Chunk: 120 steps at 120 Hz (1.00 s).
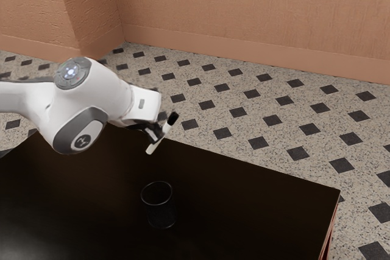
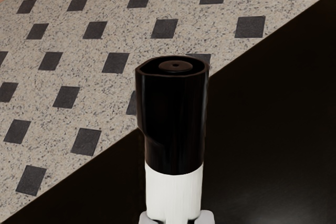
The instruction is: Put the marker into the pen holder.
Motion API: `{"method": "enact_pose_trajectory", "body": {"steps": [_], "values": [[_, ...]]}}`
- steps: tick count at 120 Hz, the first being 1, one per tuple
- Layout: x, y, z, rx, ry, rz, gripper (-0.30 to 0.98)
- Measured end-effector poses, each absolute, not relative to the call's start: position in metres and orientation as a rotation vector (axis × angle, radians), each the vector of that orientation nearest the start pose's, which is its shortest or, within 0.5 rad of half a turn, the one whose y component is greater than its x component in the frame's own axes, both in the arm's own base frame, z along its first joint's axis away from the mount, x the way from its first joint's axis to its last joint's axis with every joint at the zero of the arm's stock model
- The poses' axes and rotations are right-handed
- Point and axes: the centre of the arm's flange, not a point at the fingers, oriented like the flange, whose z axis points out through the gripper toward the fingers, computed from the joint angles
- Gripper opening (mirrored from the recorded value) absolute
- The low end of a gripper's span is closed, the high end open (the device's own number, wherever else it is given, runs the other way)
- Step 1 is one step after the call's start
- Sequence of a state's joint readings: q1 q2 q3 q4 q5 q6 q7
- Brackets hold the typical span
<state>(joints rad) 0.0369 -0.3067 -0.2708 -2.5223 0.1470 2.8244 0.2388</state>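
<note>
While gripper [image 1: 156,135] pinches marker [image 2: 173,192] between fingers [image 2: 206,217], cap [image 1: 173,118] toward one o'clock (exterior view, tilted), carrying seems in hand. Holder [image 1: 160,216] at marker's six o'clock. Next: bring across, turn upright, lower.

You have a dark bench [image 1: 244,193] with a smooth, glossy top, and a cup [image 1: 159,206] that looks like clear, shiny glass or plastic. Your marker [image 2: 173,124] looks like smooth plastic, its black cap softly glossy. Behind, you see a matt, rough-textured wall [image 1: 244,10] and a speckled, stone-like floor [image 1: 268,114].
</note>
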Motion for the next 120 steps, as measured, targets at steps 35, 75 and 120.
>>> {"method": "enact_pose_trajectory", "body": {"steps": [35, 75, 120], "values": [[0.41, -0.147, 0.416, -2.795, 0.711, -0.88, -0.1], [0.411, -0.143, 0.385, -2.926, 0.482, -0.822, -0.1], [0.414, -0.14, 0.38, -2.971, 0.337, -0.803, 0.39]]}}
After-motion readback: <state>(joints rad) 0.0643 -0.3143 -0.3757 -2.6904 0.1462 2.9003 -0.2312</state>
